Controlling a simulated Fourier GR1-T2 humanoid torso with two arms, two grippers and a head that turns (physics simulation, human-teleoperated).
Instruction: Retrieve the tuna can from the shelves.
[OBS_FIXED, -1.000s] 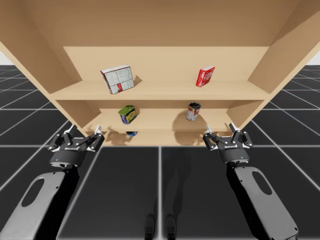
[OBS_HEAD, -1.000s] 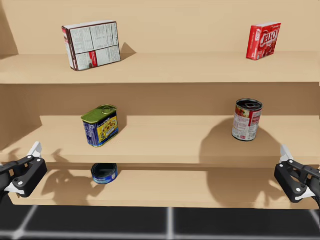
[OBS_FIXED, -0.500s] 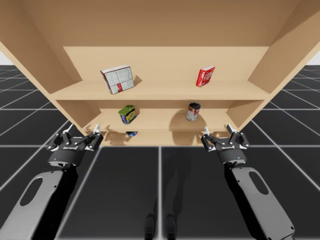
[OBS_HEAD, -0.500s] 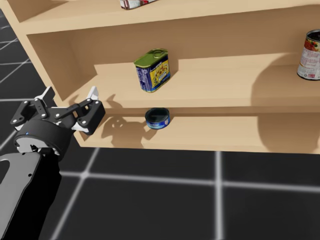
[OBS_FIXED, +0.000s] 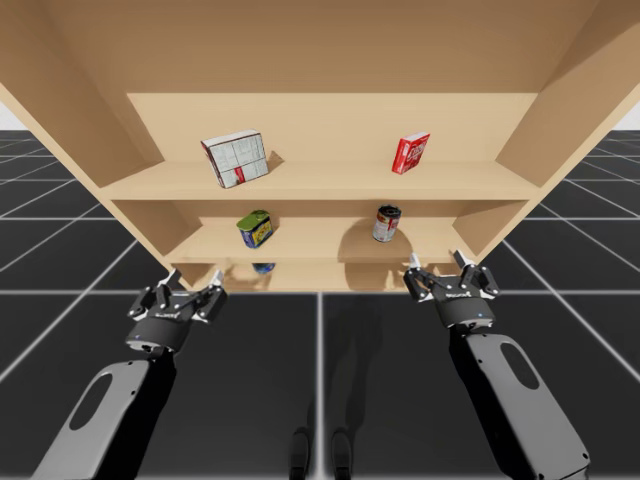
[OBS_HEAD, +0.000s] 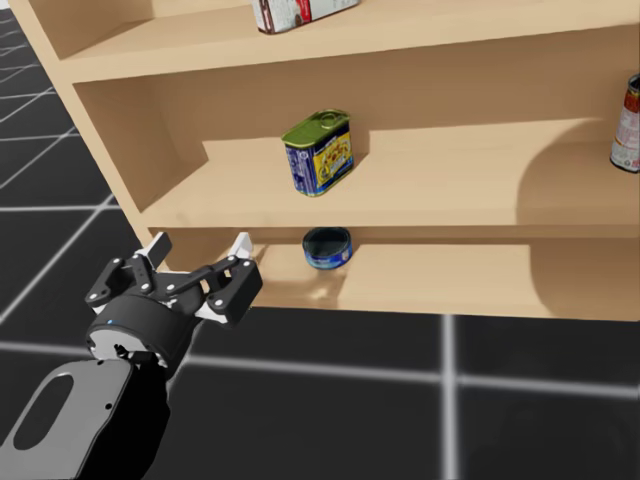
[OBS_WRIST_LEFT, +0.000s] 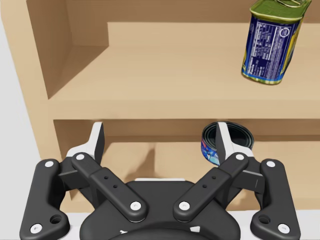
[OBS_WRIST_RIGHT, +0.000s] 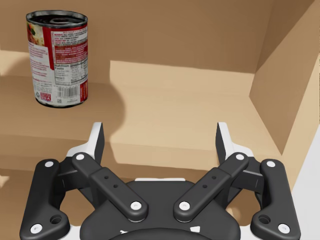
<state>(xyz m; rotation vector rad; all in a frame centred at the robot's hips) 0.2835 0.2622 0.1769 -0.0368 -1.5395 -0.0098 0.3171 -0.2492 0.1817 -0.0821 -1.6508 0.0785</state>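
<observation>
The tuna can (OBS_FIXED: 263, 268) (OBS_HEAD: 328, 247) is a low, flat blue can on the bottom shelf, under the blue-and-green tin (OBS_FIXED: 256, 229) (OBS_HEAD: 319, 152). My left gripper (OBS_FIXED: 195, 281) (OBS_HEAD: 200, 243) hovers open in front of the bottom shelf, left of the can and apart from it. In the left wrist view the tuna can (OBS_WRIST_LEFT: 242, 142) lies ahead of the left gripper (OBS_WRIST_LEFT: 160, 132), partly behind one finger. My right gripper (OBS_FIXED: 436, 262) (OBS_WRIST_RIGHT: 160, 131) is open and empty in front of the shelves' right end.
A red-labelled round can (OBS_FIXED: 387, 223) (OBS_WRIST_RIGHT: 59, 59) stands on the middle shelf at the right. A white box (OBS_FIXED: 236, 158) and a red box (OBS_FIXED: 410, 153) stand on the top shelf. The wooden shelf unit (OBS_FIXED: 320, 185) has slanted side walls. Dark tiled floor lies below.
My left arm has moved right and a little back from the shelf, nearer the tuna can's side. My head has turned left and down. The right arm barely shifted.
</observation>
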